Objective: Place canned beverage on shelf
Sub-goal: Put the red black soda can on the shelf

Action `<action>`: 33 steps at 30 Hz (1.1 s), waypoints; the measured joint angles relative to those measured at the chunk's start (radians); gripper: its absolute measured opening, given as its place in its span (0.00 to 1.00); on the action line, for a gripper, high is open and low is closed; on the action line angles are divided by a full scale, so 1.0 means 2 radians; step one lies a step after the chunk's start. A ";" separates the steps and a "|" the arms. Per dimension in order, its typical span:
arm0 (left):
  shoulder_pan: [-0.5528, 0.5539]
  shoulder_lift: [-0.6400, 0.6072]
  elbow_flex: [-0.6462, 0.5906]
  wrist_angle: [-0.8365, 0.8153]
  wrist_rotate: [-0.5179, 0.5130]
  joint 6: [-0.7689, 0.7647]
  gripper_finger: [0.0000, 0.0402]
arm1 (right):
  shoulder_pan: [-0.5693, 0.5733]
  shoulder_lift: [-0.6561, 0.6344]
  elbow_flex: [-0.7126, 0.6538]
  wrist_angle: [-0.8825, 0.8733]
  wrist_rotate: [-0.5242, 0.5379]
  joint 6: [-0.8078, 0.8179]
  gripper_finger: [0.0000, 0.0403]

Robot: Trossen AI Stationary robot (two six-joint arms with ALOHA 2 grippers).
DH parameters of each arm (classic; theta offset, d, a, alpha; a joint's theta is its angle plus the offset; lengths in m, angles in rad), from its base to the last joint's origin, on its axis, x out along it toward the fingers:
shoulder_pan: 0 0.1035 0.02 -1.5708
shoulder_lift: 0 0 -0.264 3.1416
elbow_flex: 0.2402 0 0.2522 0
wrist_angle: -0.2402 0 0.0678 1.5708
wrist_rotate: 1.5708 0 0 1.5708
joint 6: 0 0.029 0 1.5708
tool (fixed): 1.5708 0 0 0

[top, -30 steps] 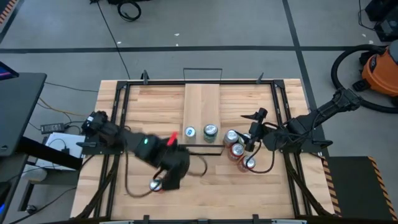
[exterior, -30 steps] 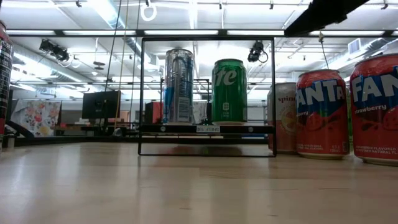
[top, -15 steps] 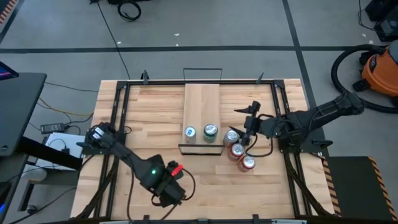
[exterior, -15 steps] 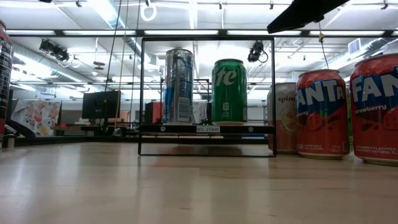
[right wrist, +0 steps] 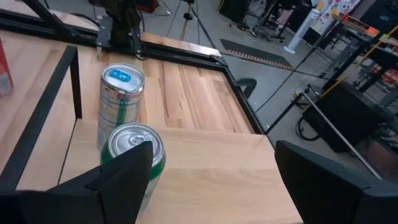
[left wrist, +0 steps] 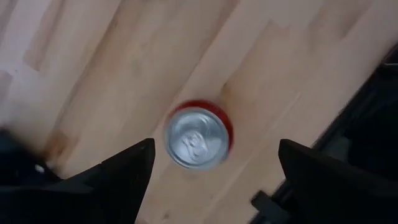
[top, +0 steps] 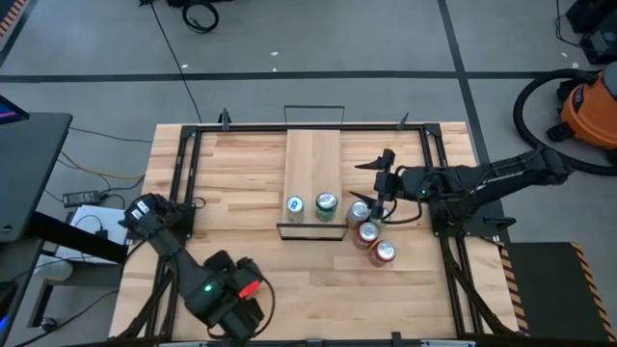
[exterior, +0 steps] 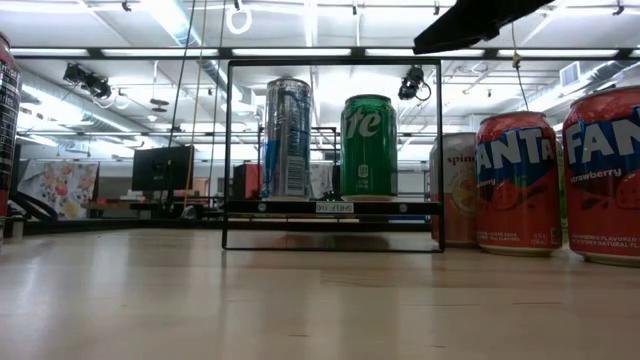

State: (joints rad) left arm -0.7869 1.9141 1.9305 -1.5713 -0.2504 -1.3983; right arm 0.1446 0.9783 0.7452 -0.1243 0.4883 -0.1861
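The shelf (top: 313, 164) is a narrow light-wood board with black wire rails at its short ends. A silver-blue can (top: 294, 204) and a green can (top: 326, 202) stand upright on its near end, as the low view also shows (exterior: 288, 138) (exterior: 369, 146). My left gripper (left wrist: 216, 146) is open and hangs above an upright red can (left wrist: 199, 138) near the table's near left edge, with a finger on either side and touching nothing. In the high view the left arm (top: 234, 310) hides that can. My right gripper (top: 373, 183) is open and empty, raised just right of the shelf.
Four upright cans stand on the table right of the shelf: a pale one (top: 359, 210), two red ones (top: 367, 232) (top: 384, 253) and a green one. A black frame (top: 424, 154) borders the tabletop. A dark can (exterior: 8, 130) shows at the low view's left edge.
My left gripper has gone toward the table's near edge and left, and now covers the red can that showed beside it before. My right gripper has gone toward the far edge and slightly left, toward the shelf. No can has moved.
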 joint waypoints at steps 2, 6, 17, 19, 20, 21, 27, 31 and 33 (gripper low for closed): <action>-0.003 0.000 0.000 0.000 0.001 -0.020 0.88 | -0.006 0.000 0.000 0.006 -0.010 -0.001 0.86; 0.010 0.005 0.000 -0.001 0.004 -0.025 0.88 | -0.016 0.000 0.000 0.011 -0.023 -0.001 0.86; 0.030 0.006 -0.081 0.014 0.052 -0.042 0.99 | -0.018 0.001 0.000 0.006 -0.036 -0.008 0.86; 0.031 0.005 -0.083 0.018 0.051 -0.042 0.99 | -0.019 0.001 0.000 0.006 -0.036 -0.009 0.86; 0.031 0.005 -0.085 0.020 0.051 -0.044 0.99 | -0.019 0.001 0.000 0.007 -0.036 -0.009 0.86; 0.030 0.005 -0.085 0.021 0.051 -0.047 0.99 | -0.019 0.001 0.000 0.009 -0.036 -0.009 0.86; 0.016 -0.009 -0.085 0.030 0.033 -0.058 0.99 | -0.018 0.001 0.000 0.010 -0.036 -0.009 0.86; 0.001 -0.038 -0.085 0.028 -0.013 -0.094 0.99 | -0.018 0.001 0.000 0.010 -0.036 -0.009 0.86; -0.005 -0.051 -0.085 0.027 -0.032 -0.109 0.99 | -0.018 0.001 0.000 0.011 -0.037 -0.009 0.86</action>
State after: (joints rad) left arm -0.7973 1.8129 1.7596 -1.5177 -0.3136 -1.6163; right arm 0.1078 0.9794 0.7447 -0.1018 0.4145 -0.2047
